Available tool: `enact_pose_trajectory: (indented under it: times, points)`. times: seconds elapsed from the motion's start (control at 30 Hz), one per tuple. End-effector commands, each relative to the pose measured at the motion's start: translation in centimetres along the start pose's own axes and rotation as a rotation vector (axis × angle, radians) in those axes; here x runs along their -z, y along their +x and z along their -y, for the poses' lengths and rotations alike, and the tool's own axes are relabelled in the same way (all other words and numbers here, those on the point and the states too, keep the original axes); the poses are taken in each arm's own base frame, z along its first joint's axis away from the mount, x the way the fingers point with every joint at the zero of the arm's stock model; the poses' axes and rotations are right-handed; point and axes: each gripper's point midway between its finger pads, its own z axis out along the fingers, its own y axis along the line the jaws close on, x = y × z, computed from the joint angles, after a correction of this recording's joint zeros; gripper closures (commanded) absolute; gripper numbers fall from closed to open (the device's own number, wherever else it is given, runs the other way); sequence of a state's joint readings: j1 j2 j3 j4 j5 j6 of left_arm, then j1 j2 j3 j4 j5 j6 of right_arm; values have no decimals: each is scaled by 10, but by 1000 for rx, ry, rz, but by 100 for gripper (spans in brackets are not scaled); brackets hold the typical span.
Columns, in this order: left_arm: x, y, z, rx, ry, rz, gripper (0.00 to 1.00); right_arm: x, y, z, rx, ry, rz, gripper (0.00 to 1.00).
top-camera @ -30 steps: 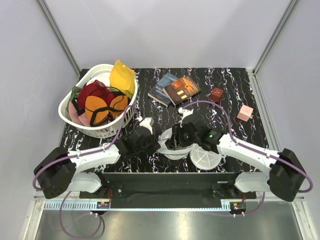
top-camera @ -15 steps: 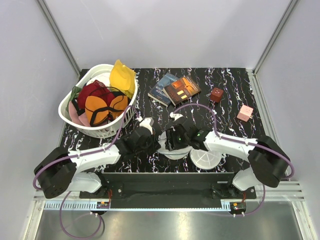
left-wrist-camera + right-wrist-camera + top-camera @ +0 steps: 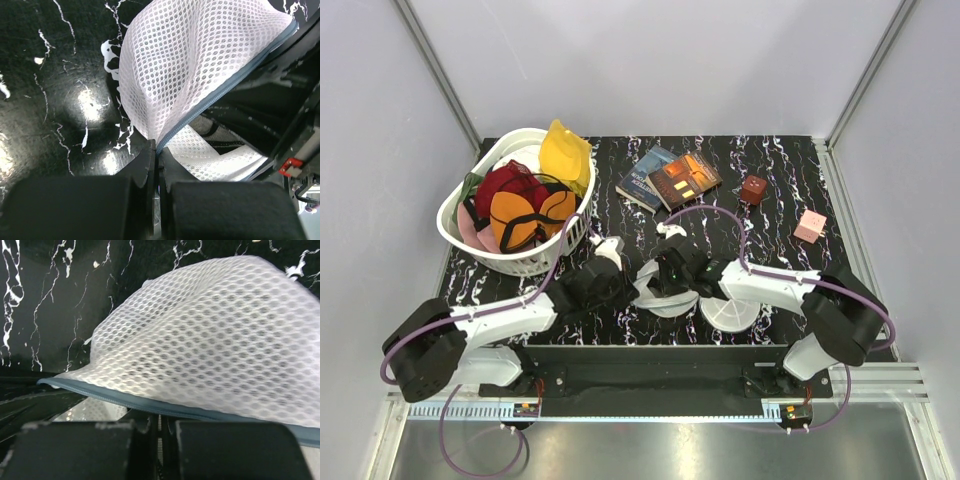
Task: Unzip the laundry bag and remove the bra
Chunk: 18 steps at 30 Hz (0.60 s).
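On the table [image 3: 780, 190], 1 laundry bag [image 3: 190, 65], 2 books [image 3: 682, 180], 1 basket [image 3: 520, 262]

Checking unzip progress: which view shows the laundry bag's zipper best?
Left wrist: the zipper runs diagonally, parted, with the inside visible. Right wrist shows one edge; top external shows only mesh of the laundry bag.

In the top view the left gripper [image 3: 628, 285] and the right gripper [image 3: 660, 283] cover most of the laundry bag [image 3: 660, 303] (only a white rim shows). In the right wrist view the bag is cut by the right edge and its inside is hidden
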State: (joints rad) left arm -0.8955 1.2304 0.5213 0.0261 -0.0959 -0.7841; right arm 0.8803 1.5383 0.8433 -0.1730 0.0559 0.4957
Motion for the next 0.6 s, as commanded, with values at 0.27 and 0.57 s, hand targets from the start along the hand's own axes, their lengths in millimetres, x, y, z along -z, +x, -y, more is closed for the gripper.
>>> enact_pose_trajectory:
  times: [0.27, 0.57]
  points:
    - [10, -10, -3, 19, 6, 79, 100, 80, -48, -18, -68, -125, 282, 100]
    - [11, -28, 13, 8, 21, 101, 100, 102, -33, -40, -61, -286, 244, 100]
